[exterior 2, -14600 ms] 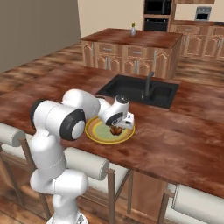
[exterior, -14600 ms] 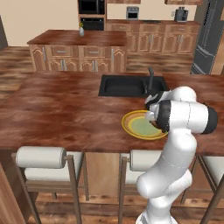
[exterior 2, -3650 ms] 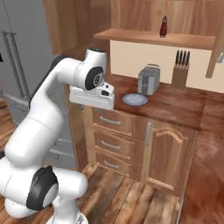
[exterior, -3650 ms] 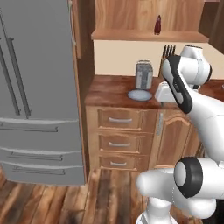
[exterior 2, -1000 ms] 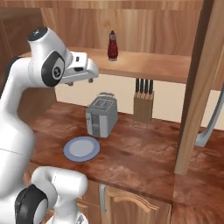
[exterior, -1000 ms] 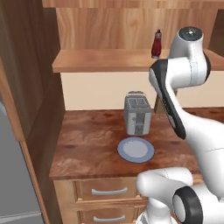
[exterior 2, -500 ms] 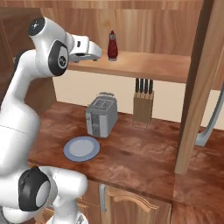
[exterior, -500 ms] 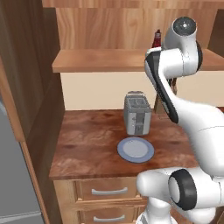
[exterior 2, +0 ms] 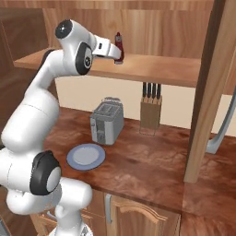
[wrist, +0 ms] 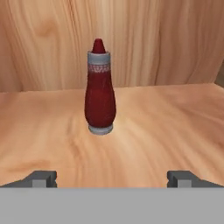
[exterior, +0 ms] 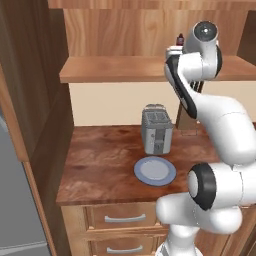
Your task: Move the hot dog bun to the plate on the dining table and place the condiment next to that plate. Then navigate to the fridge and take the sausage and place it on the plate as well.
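The condiment [wrist: 100,89], a dark red bottle with a grey collar and base, stands upright on a wooden shelf [wrist: 166,131] against a wood back wall. My gripper [wrist: 112,179] is level with the shelf, open, with the bottle ahead of it and centred between the two fingertips [wrist: 41,178], not touching. In the right base view the gripper [exterior 2: 116,56] is right at the condiment [exterior 2: 119,44]. In the left base view its cap [exterior: 180,38] peeks over my arm. The hot dog bun, the plate, the dining table and the sausage are out of view.
On the counter below the shelf stand a silver toaster [exterior 2: 107,120], a blue-grey plate [exterior 2: 85,156] and a knife block [exterior 2: 150,110]. A wooden upright [exterior 2: 207,92] rises on the right. The grey fridge [exterior: 15,215] is at the far left.
Over the last second my arm has swung the open gripper up and in toward the condiment on the shelf. The base and the bottle have stayed put.
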Motion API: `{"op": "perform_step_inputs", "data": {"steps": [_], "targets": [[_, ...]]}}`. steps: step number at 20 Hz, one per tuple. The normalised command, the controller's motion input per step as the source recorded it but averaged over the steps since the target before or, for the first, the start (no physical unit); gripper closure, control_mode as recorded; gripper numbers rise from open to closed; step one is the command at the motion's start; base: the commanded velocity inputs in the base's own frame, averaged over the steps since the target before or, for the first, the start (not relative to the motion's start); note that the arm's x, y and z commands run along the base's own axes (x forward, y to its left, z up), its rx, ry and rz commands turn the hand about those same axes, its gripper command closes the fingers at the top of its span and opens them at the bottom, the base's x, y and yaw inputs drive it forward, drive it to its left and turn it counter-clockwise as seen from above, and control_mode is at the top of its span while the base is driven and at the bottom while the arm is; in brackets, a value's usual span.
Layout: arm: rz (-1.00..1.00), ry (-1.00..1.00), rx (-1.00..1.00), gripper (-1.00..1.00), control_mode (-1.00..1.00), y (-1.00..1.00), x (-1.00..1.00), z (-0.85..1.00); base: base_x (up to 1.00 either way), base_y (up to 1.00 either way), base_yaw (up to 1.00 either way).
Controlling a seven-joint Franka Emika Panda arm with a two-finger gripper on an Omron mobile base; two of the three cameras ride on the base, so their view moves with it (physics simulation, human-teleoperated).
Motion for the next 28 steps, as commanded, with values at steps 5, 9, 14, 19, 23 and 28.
{"op": "perform_step_inputs", "data": {"steps": [5, 9, 14, 19, 23, 28], "targets": [[-0.05, 0.0, 0.01, -1.0, -1.0, 0.0, 0.62, 0.36, 0.0, 0.0, 0.0], [-0.01, 0.0, 0.0, -1.0, -1.0, -0.07, 0.53, 0.18, 0.0, 0.0, 0.0], [0.0, 0.0, 0.03, -1.0, -1.0, -0.24, 0.46, 0.0, 0.0, 0.0, 0.0], [0.0, 0.0, 0.02, -1.0, -1.0, -0.13, 0.36, 0.0, 0.0, 0.0, 0.0], [0.0, 0.0, 0.02, -1.0, -1.0, 0.0, 0.39, -0.04, 0.0, 0.0, 0.0], [0.0, 0.0, 0.04, -1.0, -1.0, -0.02, 0.39, -0.16, 0.0, 0.0, 0.0]]}}
